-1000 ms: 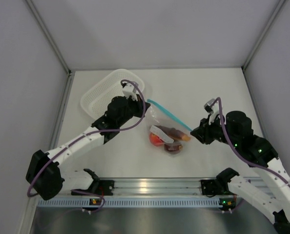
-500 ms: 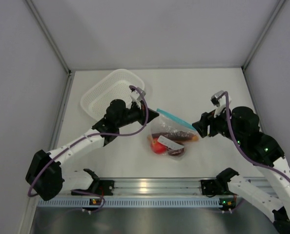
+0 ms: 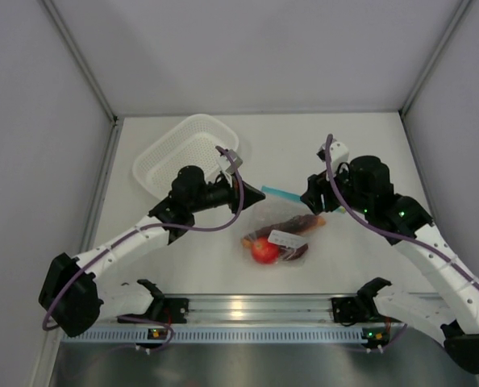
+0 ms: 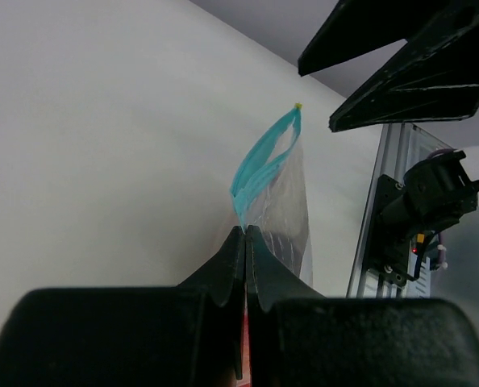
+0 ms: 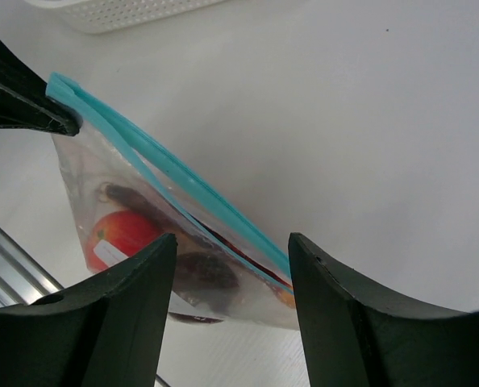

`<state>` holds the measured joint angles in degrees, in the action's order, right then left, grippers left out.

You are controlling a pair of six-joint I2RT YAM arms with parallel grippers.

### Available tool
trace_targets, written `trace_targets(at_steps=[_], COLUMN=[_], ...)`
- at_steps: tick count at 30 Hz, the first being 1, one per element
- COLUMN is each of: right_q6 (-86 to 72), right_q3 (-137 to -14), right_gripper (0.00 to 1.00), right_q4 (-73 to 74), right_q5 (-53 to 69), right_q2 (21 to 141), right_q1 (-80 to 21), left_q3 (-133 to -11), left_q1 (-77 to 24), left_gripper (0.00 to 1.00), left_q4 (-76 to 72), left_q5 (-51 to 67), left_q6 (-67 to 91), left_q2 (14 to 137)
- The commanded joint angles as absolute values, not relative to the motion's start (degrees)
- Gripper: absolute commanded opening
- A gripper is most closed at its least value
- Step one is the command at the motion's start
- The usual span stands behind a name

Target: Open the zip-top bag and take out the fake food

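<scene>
Three fake food pieces (image 3: 264, 251) inside zip-top bag (image 3: 278, 218), none out. Your left pincer (image 4: 245, 242) pinches bag corner; right pincer (image 5: 231, 242) spread at bag's zip edge.

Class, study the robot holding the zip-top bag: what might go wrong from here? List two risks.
1. On the left gripper the jaws pinch only one end of the zip-top bag's blue strip; the red ball and other pieces weigh it down, so it may slip out.
2. On the right gripper the open jaws straddle the whole strip; closing there may clamp both lips together instead of parting them.
</scene>
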<state>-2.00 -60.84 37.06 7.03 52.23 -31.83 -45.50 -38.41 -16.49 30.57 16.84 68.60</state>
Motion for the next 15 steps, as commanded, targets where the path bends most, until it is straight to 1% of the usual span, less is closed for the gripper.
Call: trace_targets(at_steps=[1, 11, 15], right_q6=[-0.53, -2.46, -3.34], right_q3=[-59.6, -58.36, -57.75], right_gripper=[0.58, 0.58, 0.57], right_q4=[32.0, 28.66, 28.39], right_q5=[8.7, 2.56, 3.86], right_q2=[52.99, 55.28, 55.02], right_q1=[-32.08, -31.64, -30.94], left_q3=[-45.26, -46.67, -47.9], left_q1=[-38.58, -38.58, -38.58], left_gripper=[0.0, 0.0, 0.0], left_q4=[-20.65, -20.65, -20.65], left_q5=[33.74, 36.65, 36.39], left_q6=[14.86, 12.31, 11.52], left_q2=[66.27, 65.92, 66.09])
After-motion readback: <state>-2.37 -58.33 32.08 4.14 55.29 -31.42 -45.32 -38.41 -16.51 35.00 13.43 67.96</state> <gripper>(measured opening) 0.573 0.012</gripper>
